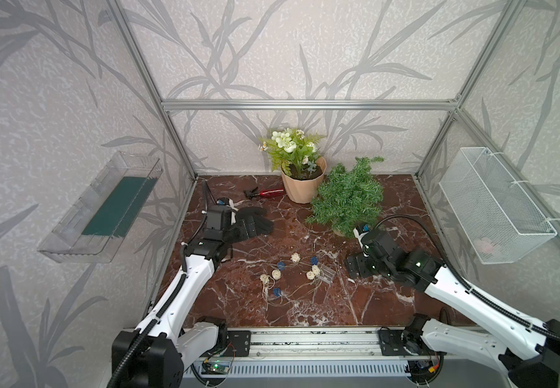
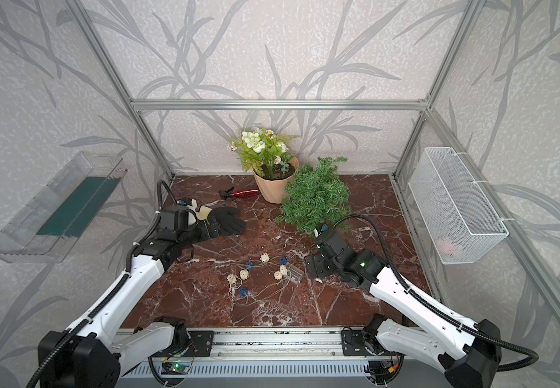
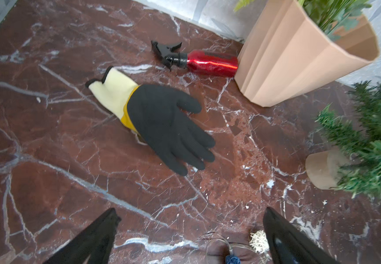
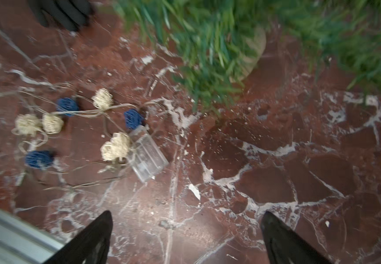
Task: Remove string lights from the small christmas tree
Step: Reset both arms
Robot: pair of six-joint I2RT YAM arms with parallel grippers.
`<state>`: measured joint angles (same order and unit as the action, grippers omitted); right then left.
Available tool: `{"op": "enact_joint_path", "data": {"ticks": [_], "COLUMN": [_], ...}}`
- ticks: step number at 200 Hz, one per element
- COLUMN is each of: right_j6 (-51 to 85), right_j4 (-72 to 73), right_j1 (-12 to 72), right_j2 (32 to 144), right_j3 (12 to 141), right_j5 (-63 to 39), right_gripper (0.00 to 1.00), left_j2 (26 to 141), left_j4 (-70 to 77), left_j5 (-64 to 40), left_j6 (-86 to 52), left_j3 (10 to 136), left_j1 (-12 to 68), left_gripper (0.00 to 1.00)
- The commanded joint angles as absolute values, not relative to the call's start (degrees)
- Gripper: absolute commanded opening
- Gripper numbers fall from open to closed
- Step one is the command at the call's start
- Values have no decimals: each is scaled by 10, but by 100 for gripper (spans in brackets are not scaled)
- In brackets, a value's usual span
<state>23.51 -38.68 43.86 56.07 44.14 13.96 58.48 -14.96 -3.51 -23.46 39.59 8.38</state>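
We see the string lights [image 1: 276, 274] lying loose on the desk [image 1: 238, 302], midway between its side edges and nearer the front edge, well apart from the small christmas tree [image 1: 347, 198] toward the back edge. Our left hand [image 3: 189, 212] and right hand [image 4: 186, 216] both gape wide and empty, the left by a black glove [image 3: 169, 128], the right just beside the lights
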Motion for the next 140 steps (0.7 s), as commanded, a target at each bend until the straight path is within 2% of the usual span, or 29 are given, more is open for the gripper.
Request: {"op": "enact_joint_path", "data": {"ticks": [1,10,19,21,24,27,46,65,91,108,125,140], "right_j6": [202,204,214,214,214,213,167,81,35,74,72,40], "right_j4": [-241,-218,-210,-208,-204,-201,-182,-115,75,215,251,378], "right_j1": [421,399,359,349,336,323,262,217,116,57,42,41], "right_j2": [505,469,431,421,407,394,319,300,358,441,528,628], "right_j3": [341,306,280,275,267,260,233,199,123,82,116,122], "right_j5": [253,260,240,238,229,223,220,246,191,176,193,192], "right_gripper": [99,99,99,99,99,99,99,99,99,99,99,99], "left_j2": [549,542,534,532,529,524,475,446,522,623,729,786], "left_j4": [-5,24,41,45,50,55,56,108,285,356,512,564], "left_j5": [41,76,102,102,99,99,145,214,172,193,219,195], "left_j6": [-250,-240,-222,-217,-196,-177,-149,-124,-6,-22,-9,36], "left_j3": [307,277,256,252,247,242,220,183,136,140,134,150], "left_j1": [88,89,87,88,88,88,89,87,87,85,84,80], "left_gripper": [99,99,88,89,97,99,99,99,99,99,99,99]}}
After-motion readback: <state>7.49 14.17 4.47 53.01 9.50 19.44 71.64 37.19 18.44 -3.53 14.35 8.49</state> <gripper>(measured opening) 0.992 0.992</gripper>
